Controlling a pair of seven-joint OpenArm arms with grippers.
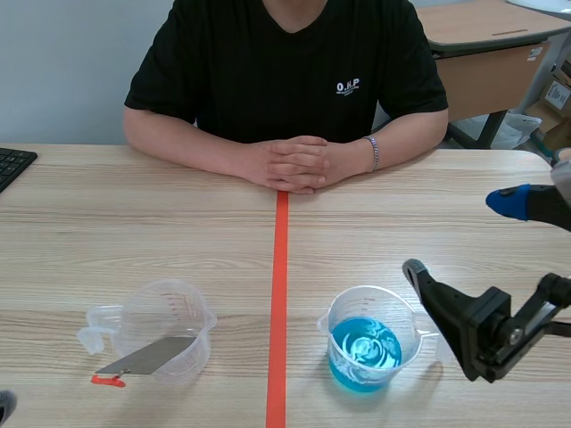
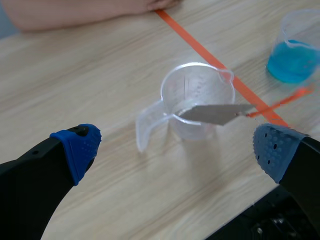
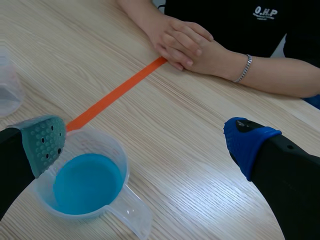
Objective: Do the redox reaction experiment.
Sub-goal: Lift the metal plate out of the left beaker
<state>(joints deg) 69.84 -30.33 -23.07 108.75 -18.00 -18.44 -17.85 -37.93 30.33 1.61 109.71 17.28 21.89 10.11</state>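
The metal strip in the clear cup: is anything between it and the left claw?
Nothing visible does. The open left claw hangs over bare table, with the clear cup and the metal strip leaning in it straight ahead.

The open left pincer shows as two black fingers spread wide, each tipped with a blue dotted pad. Ahead of it, between the fingers, a clear measuring cup stands upright on a pale wooden desk. Its handle points back toward the pincer. A flat grey metal strip leans inside the cup, its pointed end jutting out over the rim. An orange-red tape line runs slantwise just beyond the cup. Past the tape stands a cup of blue liquid. A person's forearm rests along the desk's far side.
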